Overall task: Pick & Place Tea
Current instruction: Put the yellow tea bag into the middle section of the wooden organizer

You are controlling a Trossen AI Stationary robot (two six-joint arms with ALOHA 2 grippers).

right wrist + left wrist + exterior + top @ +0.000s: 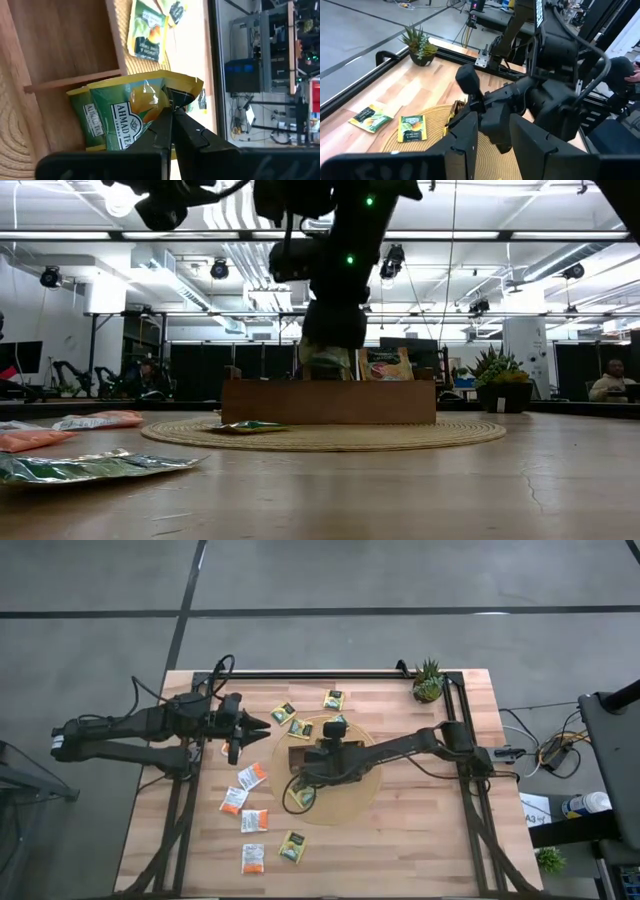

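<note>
Mid-frame on the wooden bench [420,840], the right end effector [172,112] clamps a green tea sachet [125,117] directly over the tray [65,40], with the left end effector [262,725] half-parted nearby.

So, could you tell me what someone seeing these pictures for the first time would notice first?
Most striking is the right gripper, shut on a yellow-green tea sachet over the wooden tray on the round woven mat at the table's middle. Next come the orange sachets scattered on the table by the left arm, whose left gripper hovers beside the mat.
</note>
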